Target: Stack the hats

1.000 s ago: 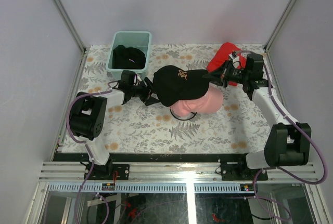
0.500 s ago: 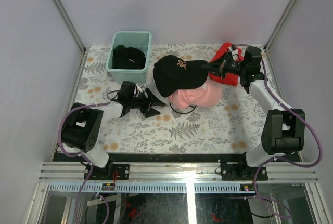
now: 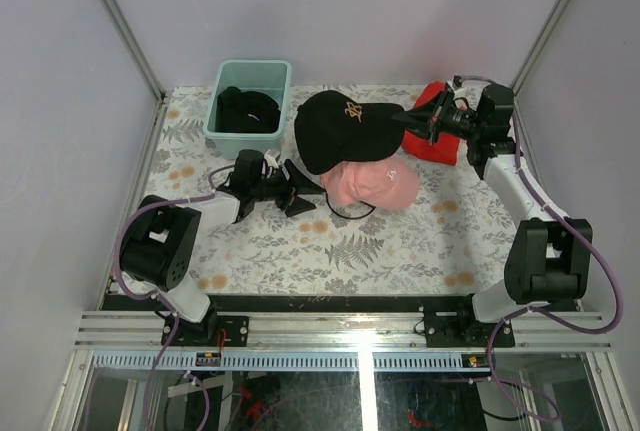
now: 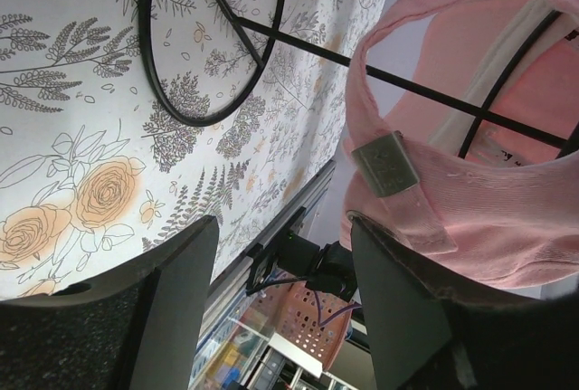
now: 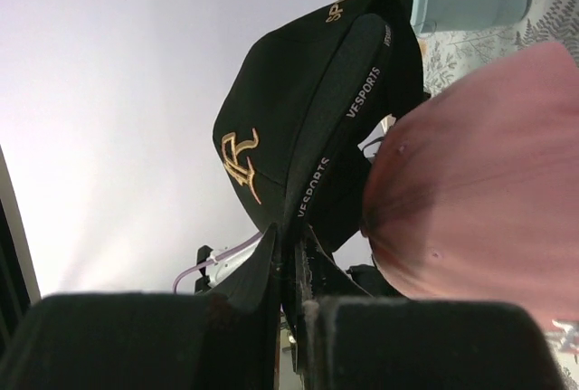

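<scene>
Right hand (image 5: pixel 291 271) pinching black cap (image 5: pixel 298 109) brim; pink cap (image 5: pixel 479 182) beside.

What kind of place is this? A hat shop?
Probably a robot test booth, not a shop: a left arm and right arm bolted to a metal rail, plain walls around a flowery table.

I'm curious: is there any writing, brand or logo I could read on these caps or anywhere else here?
"VFSPORTS": white print, twice along the brim of the black baseball cap, right wrist view.
"SP": gold letters at that cap's edge, the rest cut off.
Unclear: gold embroidered emblem on its front, a monogram.
Too small to read: white mark on the light pink baseball cap.
</scene>
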Action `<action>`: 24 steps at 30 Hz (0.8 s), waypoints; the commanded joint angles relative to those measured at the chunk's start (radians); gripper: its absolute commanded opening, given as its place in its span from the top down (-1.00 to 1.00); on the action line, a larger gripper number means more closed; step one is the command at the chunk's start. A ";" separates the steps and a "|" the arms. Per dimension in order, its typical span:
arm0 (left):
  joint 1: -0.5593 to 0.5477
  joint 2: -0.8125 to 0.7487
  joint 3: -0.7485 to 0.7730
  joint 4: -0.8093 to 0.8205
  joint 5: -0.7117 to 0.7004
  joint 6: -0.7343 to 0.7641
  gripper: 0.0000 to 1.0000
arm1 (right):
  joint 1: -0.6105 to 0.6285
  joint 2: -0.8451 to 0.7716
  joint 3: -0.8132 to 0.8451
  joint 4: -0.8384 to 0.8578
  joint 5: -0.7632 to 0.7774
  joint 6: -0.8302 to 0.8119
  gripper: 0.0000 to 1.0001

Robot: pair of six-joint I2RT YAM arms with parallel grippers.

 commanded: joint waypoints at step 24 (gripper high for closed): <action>-0.001 -0.004 0.035 -0.003 0.014 0.023 -0.20 | -0.171 -0.063 -0.297 -0.161 -0.146 -0.321 1.00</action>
